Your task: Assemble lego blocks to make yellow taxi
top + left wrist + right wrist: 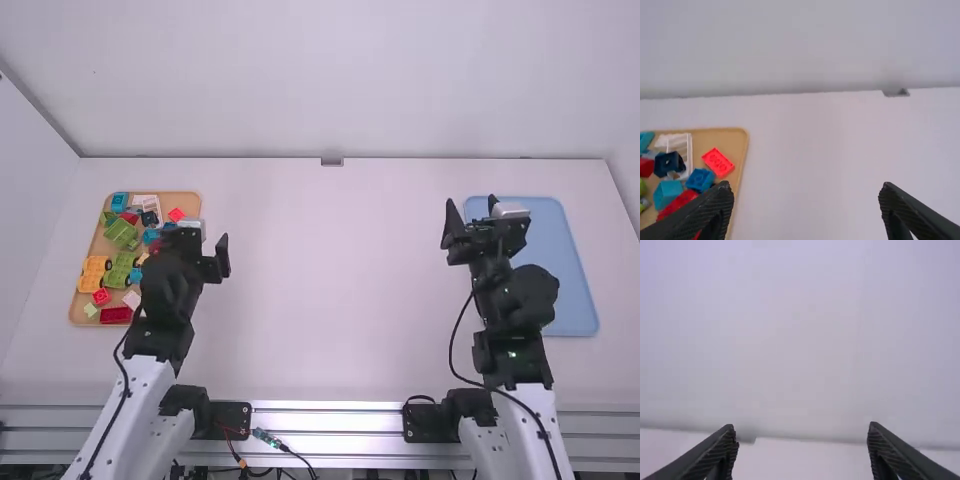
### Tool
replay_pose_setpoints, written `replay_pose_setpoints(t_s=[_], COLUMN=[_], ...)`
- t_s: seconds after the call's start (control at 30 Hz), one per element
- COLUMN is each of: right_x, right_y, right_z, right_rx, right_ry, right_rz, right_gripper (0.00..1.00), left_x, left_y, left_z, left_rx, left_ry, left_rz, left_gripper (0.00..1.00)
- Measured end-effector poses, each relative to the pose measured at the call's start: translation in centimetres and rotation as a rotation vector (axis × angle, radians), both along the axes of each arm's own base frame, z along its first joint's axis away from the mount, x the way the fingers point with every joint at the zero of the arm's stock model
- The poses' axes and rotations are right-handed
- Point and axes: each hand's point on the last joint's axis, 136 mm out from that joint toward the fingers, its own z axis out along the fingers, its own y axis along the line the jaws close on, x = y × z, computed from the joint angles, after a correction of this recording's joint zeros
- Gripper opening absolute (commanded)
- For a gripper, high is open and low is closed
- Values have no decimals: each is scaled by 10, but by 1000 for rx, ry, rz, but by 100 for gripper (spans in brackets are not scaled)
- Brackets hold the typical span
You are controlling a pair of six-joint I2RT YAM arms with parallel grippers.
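My left gripper [203,240] hangs over the right side of the wooden tray [98,243], open and holding nothing. A yellow block piece [91,274] with dark wheels lies at that tray's left edge, beside a green wheeled piece [119,270]. In the left wrist view, my left gripper [806,189] has its fingers wide apart; a red brick [718,162] and a blue brick [700,179] lie in the tray. My right gripper [472,215] is open above the left edge of the blue tray [562,270]. The right wrist view has my right gripper [802,429] spread with nothing between its fingers.
Other loose pieces share the wooden tray: a dark red brick [116,315], a green block [121,233], a teal piece [119,202] and several more. The white table [330,290] stretches between the two trays, with a wall behind it.
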Motion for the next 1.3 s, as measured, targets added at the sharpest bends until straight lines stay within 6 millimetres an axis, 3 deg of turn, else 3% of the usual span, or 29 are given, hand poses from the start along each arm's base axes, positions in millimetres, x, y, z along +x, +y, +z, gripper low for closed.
replay_pose_setpoints(t_s=[0.13,0.37,0.43,0.6,0.87,1.3], right_x=[16,31,33,38,41,58], right_y=[1,15,20,21,17,37], right_z=[-37,-32,-39,-80,-125,-130], right_rx=[-11,-37,-48,-64,-67,-103], right_ry=[159,228,262,407,578,708], right_rz=[1,42,55,60,51,97], right_gripper=[82,92,94,99,99,99], left_x=[2,13,15,18,24,26], left_y=[8,12,14,22,37,73], left_z=[-20,-10,-11,-19,-22,-29], left_rx=[-28,-38,-38,-53,-29,-16], left_ry=[99,137,155,222,301,414], left_rz=[54,84,100,163,254,381], left_gripper=[88,95,97,99,99,99])
